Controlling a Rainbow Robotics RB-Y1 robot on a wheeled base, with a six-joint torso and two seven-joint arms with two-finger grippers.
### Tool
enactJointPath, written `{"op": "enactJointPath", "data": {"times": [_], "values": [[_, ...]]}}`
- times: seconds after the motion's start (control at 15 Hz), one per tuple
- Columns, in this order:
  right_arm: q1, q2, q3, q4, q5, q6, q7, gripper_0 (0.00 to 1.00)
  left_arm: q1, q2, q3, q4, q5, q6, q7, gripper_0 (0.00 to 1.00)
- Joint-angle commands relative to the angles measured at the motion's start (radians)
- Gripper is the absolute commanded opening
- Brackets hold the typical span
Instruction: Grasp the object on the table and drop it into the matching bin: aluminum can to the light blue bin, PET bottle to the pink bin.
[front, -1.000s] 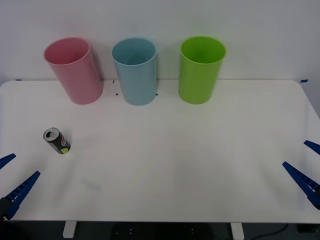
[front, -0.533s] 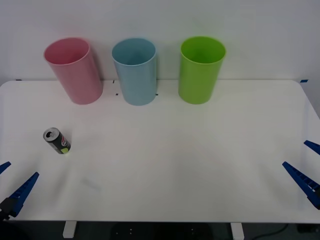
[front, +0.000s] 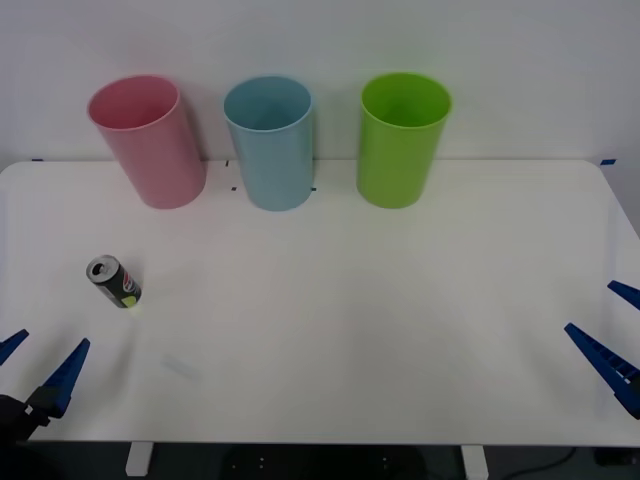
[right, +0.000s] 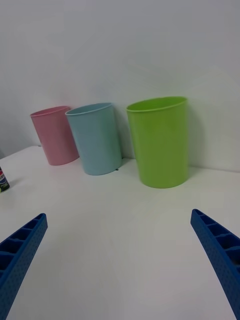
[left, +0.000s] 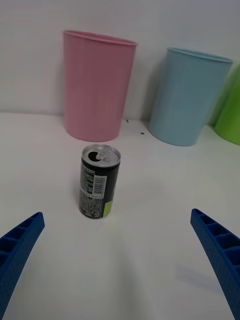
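Note:
A small dark aluminum can with a silver top stands upright on the white table at the left. In the left wrist view the can stands ahead of my open fingers, with a gap of table between. My left gripper is open near the table's front left corner, nearer to me than the can. The pink bin and the light blue bin stand side by side at the back. My right gripper hangs open at the table's right edge.
A bright green bin stands to the right of the light blue bin at the back; the right wrist view shows it too. A white wall rises behind the bins. Wide bare tabletop lies between the can and the bins.
My left gripper has shifted a little to the right and turned toward the can. The can, the bins and the right arm have not moved.

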Motion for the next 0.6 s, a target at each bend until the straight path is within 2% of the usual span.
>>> {"op": "enactJointPath", "data": {"times": [0.07,0.4,0.6], "values": [[0.0,0.0,0.0,0.0,0.0,0.0,0.0,1.0,-0.022,-0.028,-0.006,0.002,-0.049,0.047,0.003,1.0],[0.0,0.0,0.0,0.0,0.0,0.0,0.0,1.0,-0.059,-0.031,-0.06,0.009,-0.103,0.153,0.015,1.0],[0.0,0.0,0.0,0.0,0.0,0.0,0.0,1.0,-0.117,-0.031,-0.07,0.08,-0.101,0.164,0.008,1.0]]}}
